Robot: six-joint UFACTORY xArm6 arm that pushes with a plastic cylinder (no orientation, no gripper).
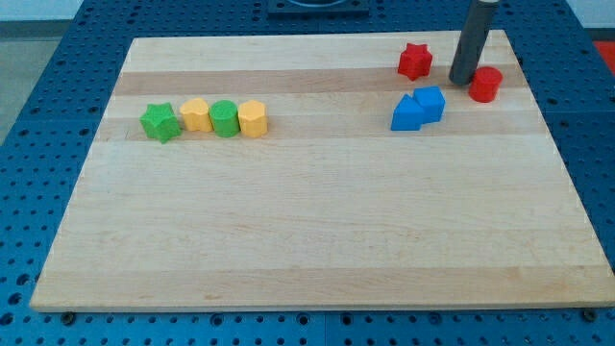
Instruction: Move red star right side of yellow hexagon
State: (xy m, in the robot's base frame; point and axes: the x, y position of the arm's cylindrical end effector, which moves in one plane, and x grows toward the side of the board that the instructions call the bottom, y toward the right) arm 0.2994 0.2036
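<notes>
Blocks: 2 red [415, 61] [485, 85], 2 blue [406, 114] [430, 103], 2 green [160, 122] [224, 119], 2 yellow [195, 115] [253, 119]; 8 total.

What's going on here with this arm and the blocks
My tip rests on the board near the view's top right, between the red star and a red cylinder, close beside the cylinder. Two blue blocks sit just below. The yellow hexagon ends a row with two green blocks and another yellow one far to the view's left. The star hasn't reached it.
</notes>
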